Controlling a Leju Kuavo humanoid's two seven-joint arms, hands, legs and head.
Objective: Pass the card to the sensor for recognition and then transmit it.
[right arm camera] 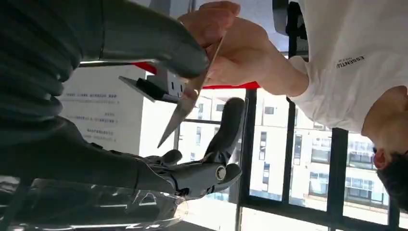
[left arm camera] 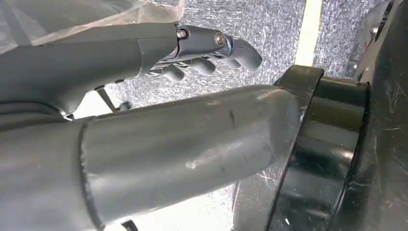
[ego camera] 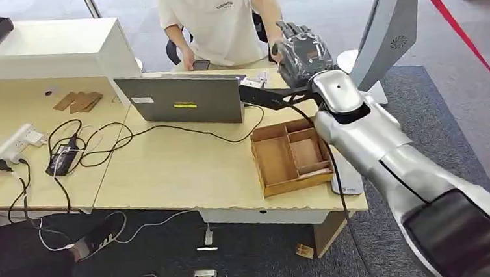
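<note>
A pale wooden surface (ego camera: 167, 176) carries a grey laptop (ego camera: 184, 100), black cables (ego camera: 99, 139), a white power strip (ego camera: 5, 152) and a compartmented wooden tray (ego camera: 289, 155), above dark grey carpet (ego camera: 250, 255). The right robot hand (ego camera: 301, 53) is raised beyond the surface's far edge, pinching the card (right arm camera: 190, 103) between thumb and a finger; a person's hand (right arm camera: 231, 45) in a white shirt touches the card's other end. Windows (right arm camera: 288, 159) show buildings outside. The left robot hand (left arm camera: 202, 55) hangs with fingers loosely curled, gripping nothing.
</note>
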